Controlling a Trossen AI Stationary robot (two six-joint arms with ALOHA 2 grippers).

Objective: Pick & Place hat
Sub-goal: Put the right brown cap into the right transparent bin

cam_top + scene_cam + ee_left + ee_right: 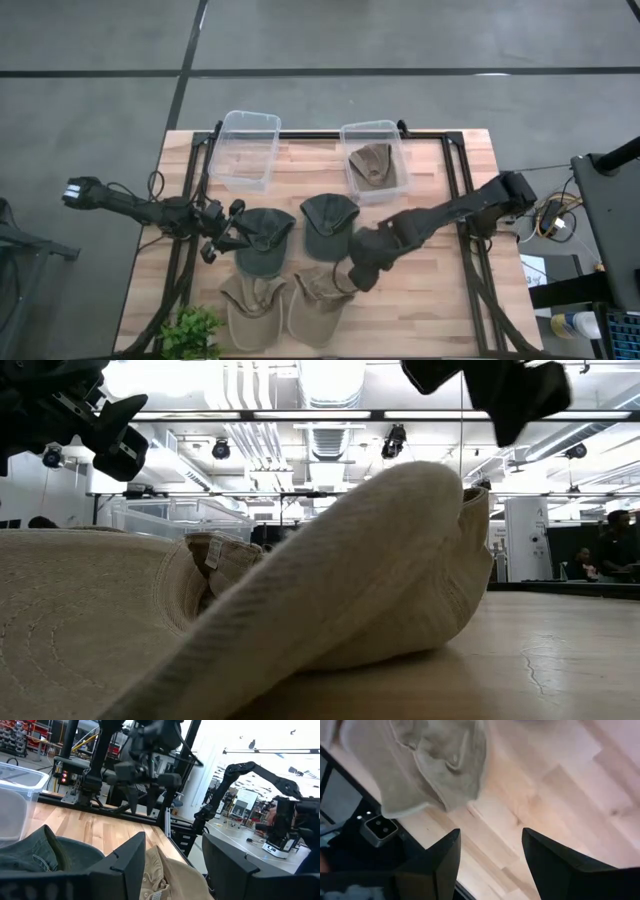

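While the left clear plastic bin [247, 150] stands empty, the right clear plastic bin [375, 160] holds one tan cloth hat [371, 163]. Four more hats lie on the wooden worktop [440, 290]. The right pincer [358, 276], fingers half open, hovers by a beige cloth hat [318, 298]; the left pincer [222, 238], also half open, is beside a dark green cap [262, 238].

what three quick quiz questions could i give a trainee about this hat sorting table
1. True or false: the right bin already holds a tan hat.
2. Which bin is bare? A) the left bin B) the right bin
3. Fill in: the right gripper hovers open over a ____ hat near the table's front edge, while the left gripper sits open by a dark green hat.

Key: 1 true; 2 A; 3 tan
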